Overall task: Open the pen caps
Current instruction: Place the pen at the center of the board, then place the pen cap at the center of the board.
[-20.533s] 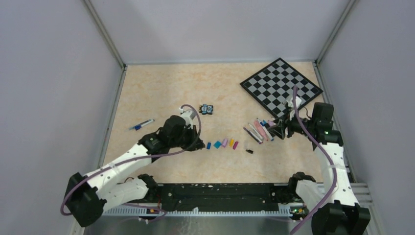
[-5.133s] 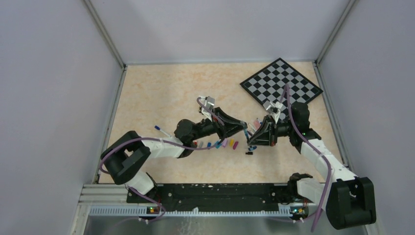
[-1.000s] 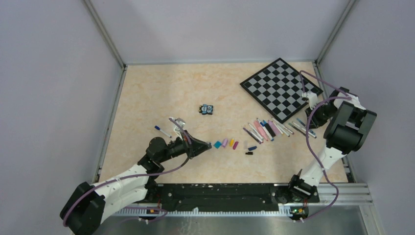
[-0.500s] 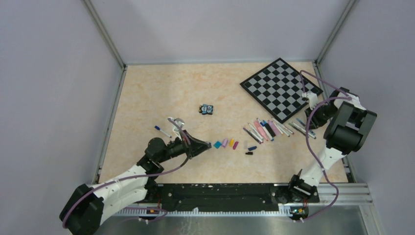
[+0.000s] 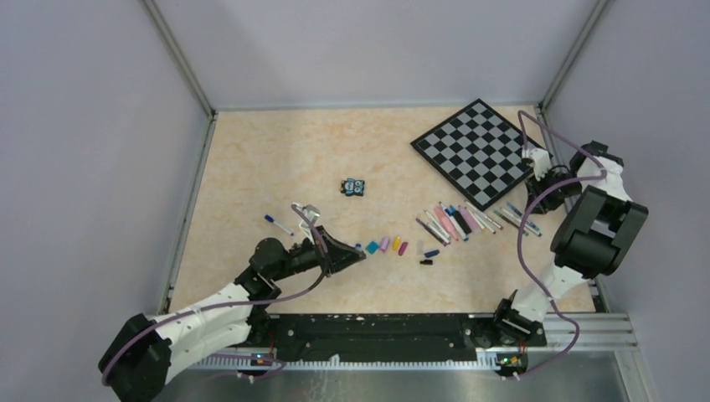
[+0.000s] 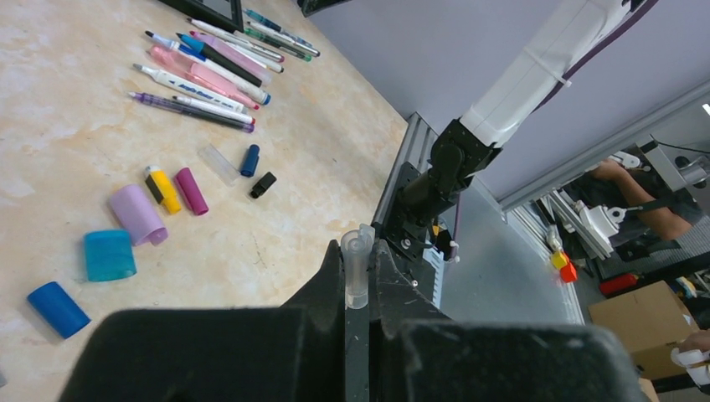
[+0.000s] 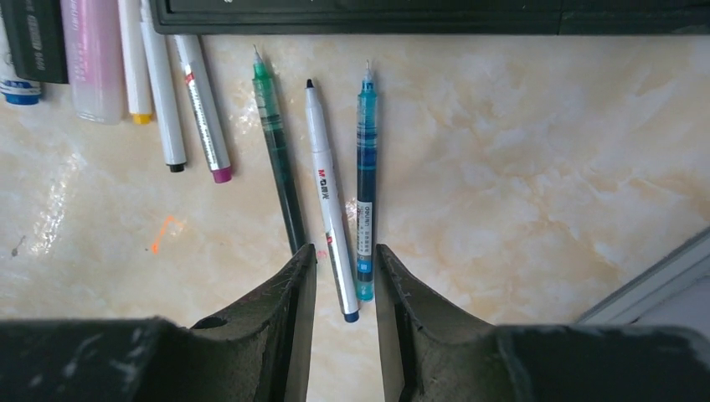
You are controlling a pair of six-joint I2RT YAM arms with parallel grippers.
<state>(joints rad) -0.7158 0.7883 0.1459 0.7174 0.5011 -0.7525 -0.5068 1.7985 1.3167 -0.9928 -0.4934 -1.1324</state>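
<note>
Over the last second the left tool has just begun to move. It stays clamped on a clear cap, with the row of loose pen caps just ahead of its tip. The right tool has changed more. Its jaws have eased apart to a narrow gap, holding nothing, and its wrist has drawn back from the pens toward the chessboard corner. A white pen lies on the worktop straight below that gap, with a green pen on one side and a teal pen on the other. I judge that one more pen has been opened and laid down. The clear cap is probably its cap, yet to join the row.

Overhead, what the left tool pinches is too small to make out. Its wrist view shows the cap plainly, with a blue cap and a teal cap nearest in front. Only the right wrist view shows the bare tips of the three pens beneath that tool.
</note>
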